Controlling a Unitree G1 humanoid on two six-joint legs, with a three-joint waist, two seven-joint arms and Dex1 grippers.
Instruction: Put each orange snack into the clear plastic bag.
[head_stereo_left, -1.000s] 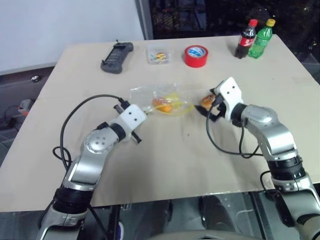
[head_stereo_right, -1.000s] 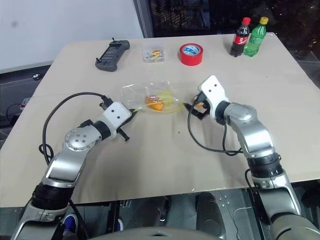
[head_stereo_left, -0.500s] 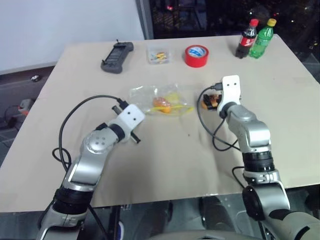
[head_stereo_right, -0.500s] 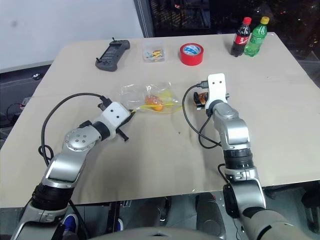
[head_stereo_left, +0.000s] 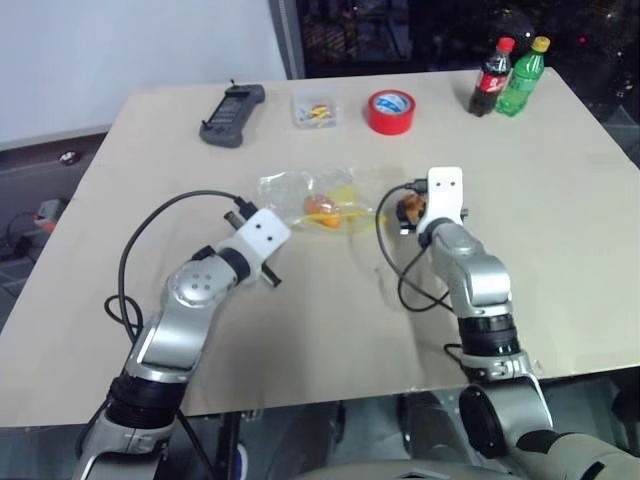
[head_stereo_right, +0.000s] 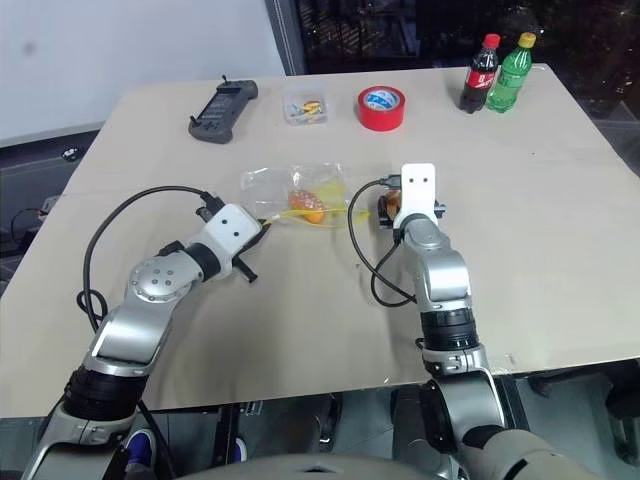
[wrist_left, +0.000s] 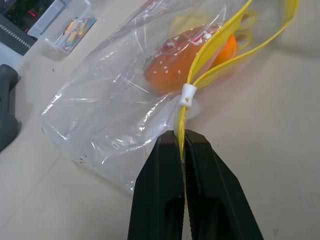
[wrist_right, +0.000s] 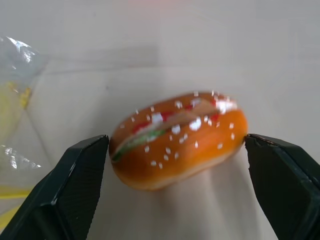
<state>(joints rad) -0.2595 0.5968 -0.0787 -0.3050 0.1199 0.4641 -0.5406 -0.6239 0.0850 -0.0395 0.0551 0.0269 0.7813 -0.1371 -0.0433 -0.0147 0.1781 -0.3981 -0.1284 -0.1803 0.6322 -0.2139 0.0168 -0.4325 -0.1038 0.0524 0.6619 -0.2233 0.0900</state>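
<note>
Heads up, your right gripper (wrist_right: 175, 190) is wide open around the loose snack (wrist_right: 178, 138) while the left gripper (wrist_left: 183, 145) pinches the bag (wrist_left: 115, 110) seal, so closing off-center could squirt it away.

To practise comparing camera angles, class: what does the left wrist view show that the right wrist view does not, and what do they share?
Left wrist view: the left tool shut on the yellow seal strip of the clear plastic bag, with one orange snack inside, and a small clear box.
Right wrist view: the open right tool straddling the second orange snack.
Shared: the bag and the tan table.
</note>
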